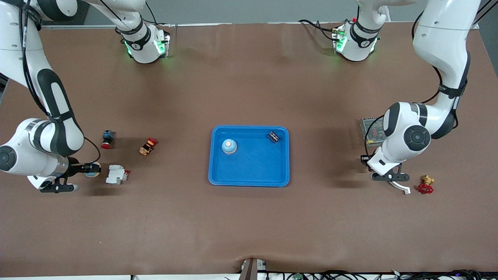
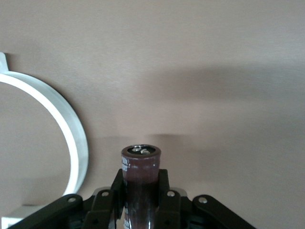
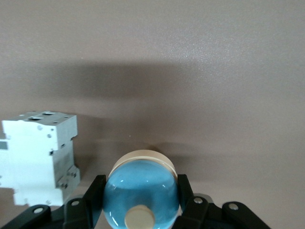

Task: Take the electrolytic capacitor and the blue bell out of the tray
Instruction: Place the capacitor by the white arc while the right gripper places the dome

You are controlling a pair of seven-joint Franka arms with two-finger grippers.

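Left gripper (image 2: 141, 200) clamps capacitor (image 2: 140, 183), long axis running out past fingertips (terminals outward); right gripper (image 3: 141, 202) clamps bell (image 3: 141, 195), button facing camera.

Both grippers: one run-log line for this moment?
left gripper: shut on capacitor, beside red valve | right gripper: shut on blue bell, beside white breaker | blue tray: another bell inside

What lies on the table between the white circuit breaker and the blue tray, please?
Nothing: in the front view the brown tabletop between the white circuit breaker and the blue tray is bare. The red-capped push button sits farther from the camera, off that line.
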